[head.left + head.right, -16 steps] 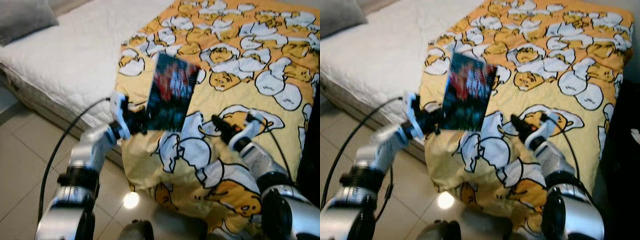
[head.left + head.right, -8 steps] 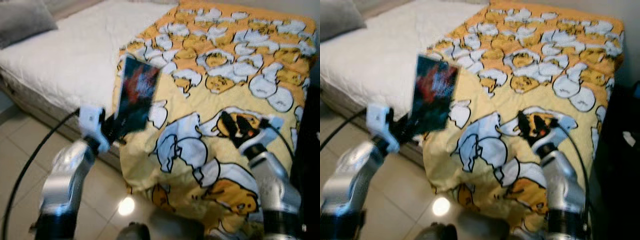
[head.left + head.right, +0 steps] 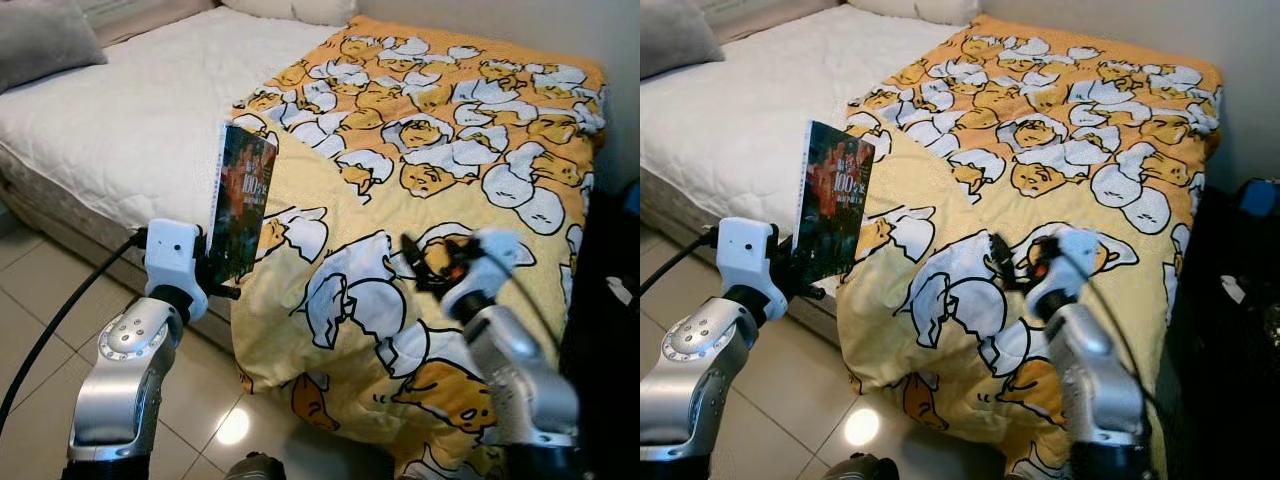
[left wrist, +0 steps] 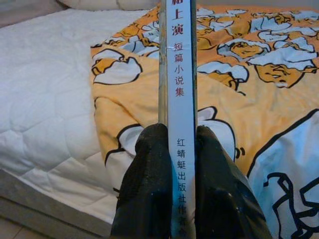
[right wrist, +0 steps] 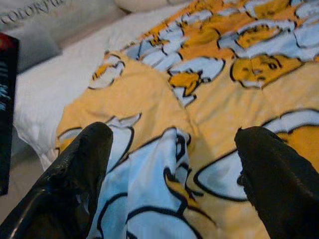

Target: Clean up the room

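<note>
Above the blanket's (image 3: 420, 180) edge, the left tool (image 4: 174, 164) clamps an upright book (image 3: 240, 205).

My left arm is raised, forearm upright, its gripper (image 4: 177, 199) clamped with both fingers (image 4: 147, 194) pinched tight on what it holds; my right arm reaches forward, its gripper (image 5: 172, 174) spread wide, fingers (image 5: 75, 174) well apart, holding nothing.

Paperback book (image 3: 242, 204) upright in my left gripper (image 4: 175, 149), pinched at its lower edge, off the bed. Dark cover with red and white print, white spine with Chinese characters. Held beside the yellow egg-print blanket (image 3: 440, 170)
</note>
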